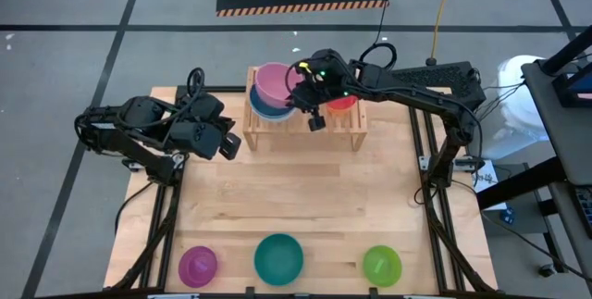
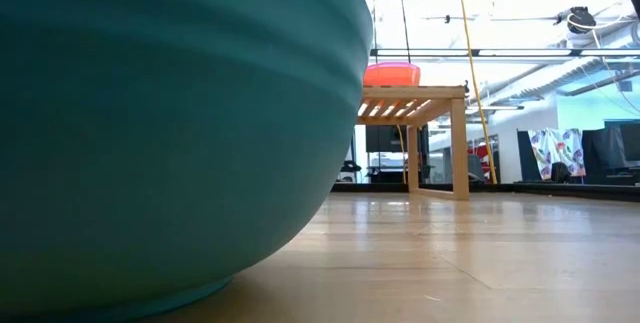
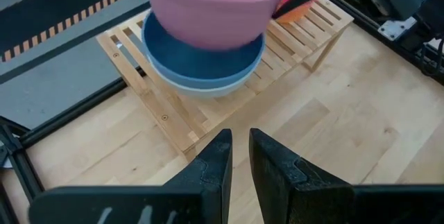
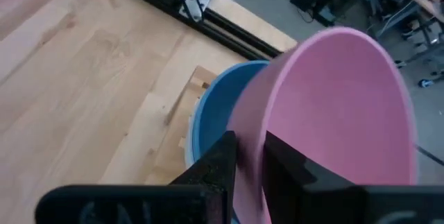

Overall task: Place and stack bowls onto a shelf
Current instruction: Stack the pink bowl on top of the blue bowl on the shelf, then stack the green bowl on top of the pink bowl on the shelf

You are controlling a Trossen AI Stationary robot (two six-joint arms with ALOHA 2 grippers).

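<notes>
Now pink bowl point(image 4: 326, 113) between right tool point(image 4: 248, 156) fingers.

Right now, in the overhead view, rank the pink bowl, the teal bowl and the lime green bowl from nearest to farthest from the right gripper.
1. The pink bowl, on the shelf's left end, right at the right gripper.
2. The teal bowl, middle of the table's near edge.
3. The lime green bowl, near edge, to the right, only slightly farther than the teal one.
</notes>
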